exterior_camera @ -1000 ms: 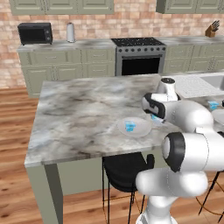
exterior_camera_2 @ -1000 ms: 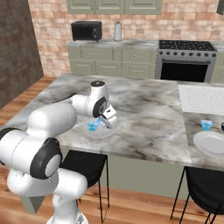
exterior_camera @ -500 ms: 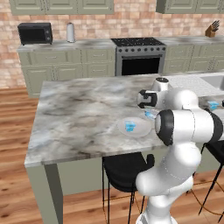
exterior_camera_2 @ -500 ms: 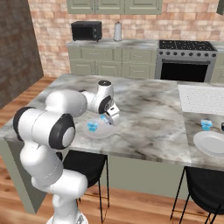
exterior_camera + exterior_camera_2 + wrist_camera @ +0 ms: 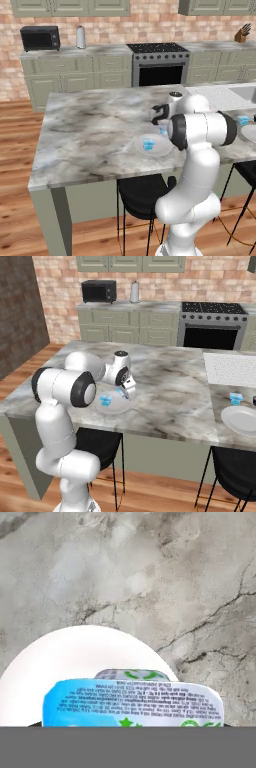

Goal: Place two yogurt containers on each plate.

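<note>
My gripper (image 5: pixel 162 129) (image 5: pixel 124 392) is shut on a light-blue yogurt container (image 5: pixel 132 704) (image 5: pixel 163 131), held just above the far edge of a pale round plate (image 5: pixel 159 149) (image 5: pixel 116 407) (image 5: pixel 75 657) on the marble island. Another yogurt container (image 5: pixel 148 144) (image 5: pixel 105 400) stands on that plate, left of the gripper. A second plate (image 5: pixel 243 420) (image 5: pixel 250 133) lies at the island's right end, with one more yogurt container (image 5: pixel 235 398) (image 5: pixel 243 120) on the counter just behind it. In the hand view the grey bar at the bottom hides the lower part of the held tub.
A white textured mat (image 5: pixel 231 368) lies on the island's far right. Black stools (image 5: pixel 142 190) (image 5: pixel 232 468) stand under the near edge. A stove (image 5: pixel 159 65), a microwave (image 5: pixel 40 38) and a white canister (image 5: pixel 80 36) line the back counter.
The arm's elbow and forearm have swung round over the island. The hand has stayed near the plate's far edge with the tub in its grip.
</note>
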